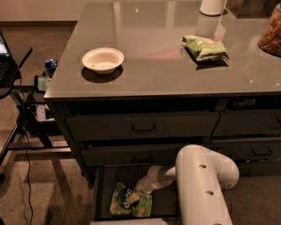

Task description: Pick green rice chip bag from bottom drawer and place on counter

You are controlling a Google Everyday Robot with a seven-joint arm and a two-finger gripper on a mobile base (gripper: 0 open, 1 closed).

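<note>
The green rice chip bag (125, 203) lies flat on the floor of the open bottom drawer (103, 193), at the lower left of the camera view. My gripper (133, 197) reaches down into the drawer from the white arm (199, 184) and sits right on top of the bag's right half. The arm hides the drawer's right side. The counter (153, 61) is the glossy grey top above the drawers.
On the counter stand a white bowl (103, 59) at the left, a narrower green-and-white bag (205, 47) at the right, a white container (212, 6) at the back and a snack jar (271, 33) at the far right. A stand with cables (26, 114) is left of the cabinet.
</note>
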